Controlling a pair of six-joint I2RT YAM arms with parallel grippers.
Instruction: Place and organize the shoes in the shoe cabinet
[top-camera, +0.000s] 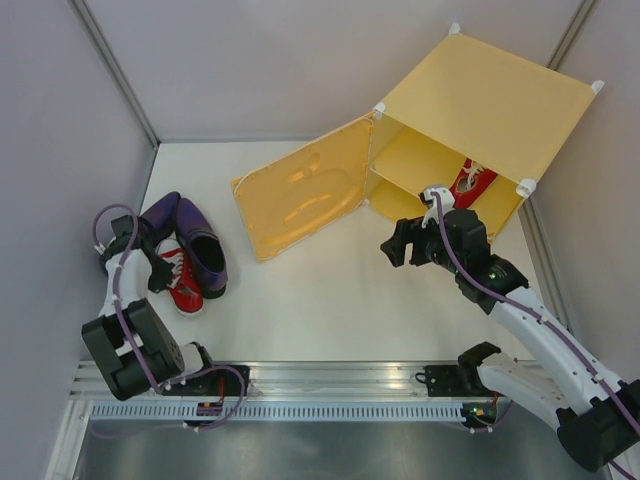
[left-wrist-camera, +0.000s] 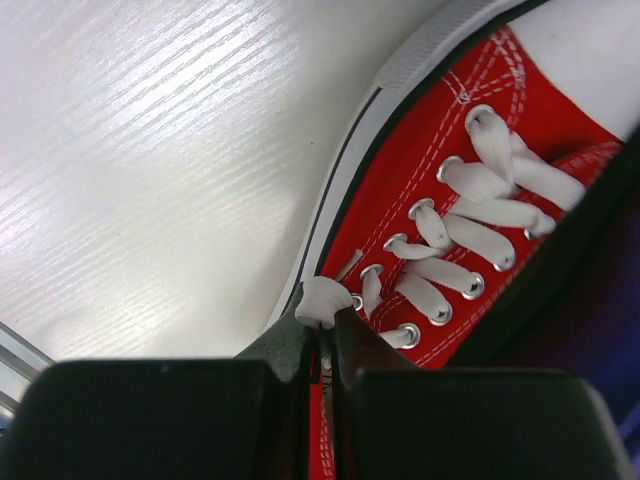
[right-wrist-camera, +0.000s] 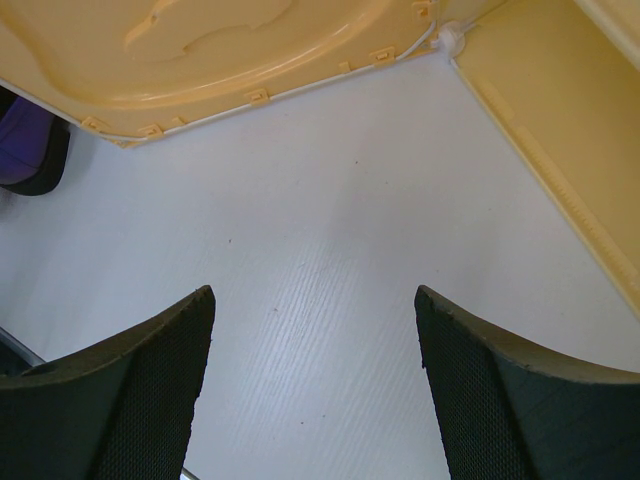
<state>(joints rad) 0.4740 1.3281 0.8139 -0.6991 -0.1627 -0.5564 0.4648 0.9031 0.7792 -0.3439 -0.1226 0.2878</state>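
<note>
Two fingers of the left gripper sit nearly pressed together, pinching the white lace of a red sneaker just beside its top eyelets. Purple loafers lie against that sneaker's far side. The right gripper holds its fingers spread wide over bare table, with the open door ahead of the tips and the cabinet to their right. A second sneaker lies inside the cabinet.
</note>
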